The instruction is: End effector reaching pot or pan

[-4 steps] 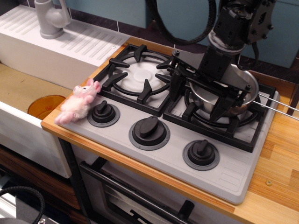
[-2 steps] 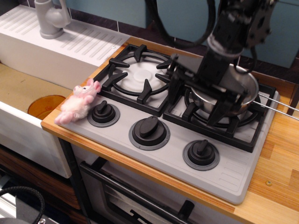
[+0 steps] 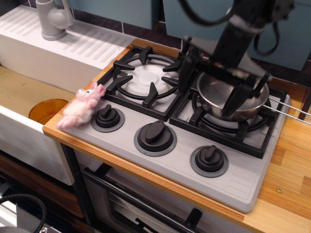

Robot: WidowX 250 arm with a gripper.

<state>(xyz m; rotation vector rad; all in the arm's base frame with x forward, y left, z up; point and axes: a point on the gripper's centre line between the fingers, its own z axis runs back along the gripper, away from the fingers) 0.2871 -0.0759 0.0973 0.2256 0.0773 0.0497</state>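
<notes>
The shiny steel saucepan (image 3: 221, 94) sits on the right burner grate (image 3: 252, 136) of the stove. Its thin wire handle (image 3: 290, 111) points right over the wooden counter. My black gripper (image 3: 207, 101) hangs from the bulky cabled arm at the top right, directly over the pan. It is open and holds nothing, with its long fingers spread wide. One finger (image 3: 186, 73) stands at the pan's left rim. The other comes down across the pan's front right side. I cannot tell whether the fingers touch the pan.
The left burner grate (image 3: 143, 80) is bare. Three black knobs (image 3: 155, 135) line the stove's front. A pink plush toy (image 3: 80, 108) lies at the stove's left edge. A sink with an orange dish (image 3: 46, 109) and a grey faucet (image 3: 53, 19) are at left.
The gripper has risen and shifted a little back and right over the pan, so more of the pan's inside shows. The pan has stayed on the grate.
</notes>
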